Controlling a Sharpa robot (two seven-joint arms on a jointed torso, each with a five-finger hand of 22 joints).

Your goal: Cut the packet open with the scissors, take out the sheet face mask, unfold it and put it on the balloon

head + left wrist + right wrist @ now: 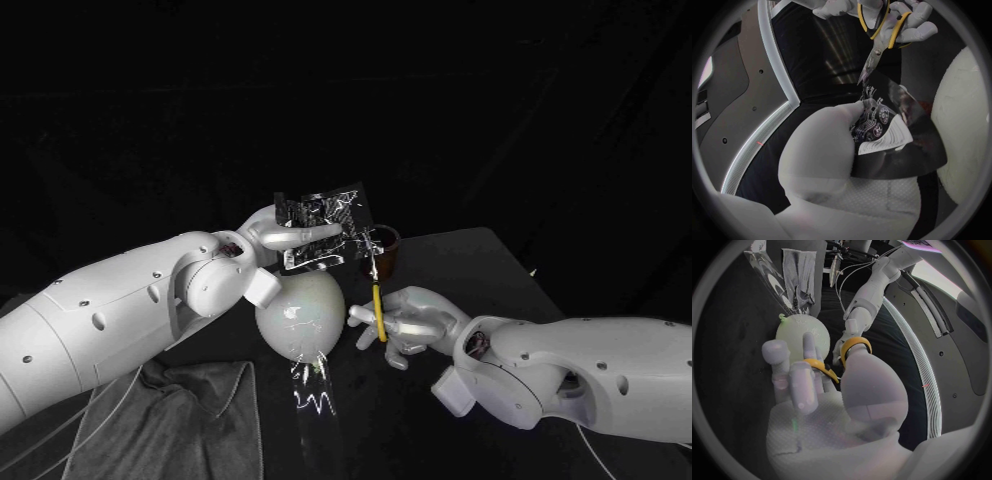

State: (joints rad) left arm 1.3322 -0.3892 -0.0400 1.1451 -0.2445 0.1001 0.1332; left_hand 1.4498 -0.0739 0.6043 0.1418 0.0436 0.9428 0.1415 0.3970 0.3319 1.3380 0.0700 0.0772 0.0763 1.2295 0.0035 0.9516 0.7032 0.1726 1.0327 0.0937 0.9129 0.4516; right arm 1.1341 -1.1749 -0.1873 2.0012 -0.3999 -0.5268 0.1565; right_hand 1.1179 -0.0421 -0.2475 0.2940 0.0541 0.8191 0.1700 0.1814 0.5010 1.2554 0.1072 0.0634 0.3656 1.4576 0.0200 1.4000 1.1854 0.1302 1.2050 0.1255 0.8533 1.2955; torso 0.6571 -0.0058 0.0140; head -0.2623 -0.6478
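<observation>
My left hand (284, 237) (826, 150) holds the dark printed packet (326, 218) (887, 137) upright above the white balloon (300, 312) (967, 125) (803, 333). My right hand (408, 320) (901, 20) (820, 390) grips the yellow-handled scissors (378, 295) (878, 42) (848, 347), blades pointing up at the packet. In the left wrist view the blade tips sit at the packet's top corner; whether they bite into it I cannot tell. The balloon stands on the table just below the packet, between both hands.
A grey cloth (180, 410) (798, 270) lies at the near left of the table. A strip of clear shiny film (312, 388) lies in front of the balloon. A brown round object (387, 240) sits behind the scissors' tips.
</observation>
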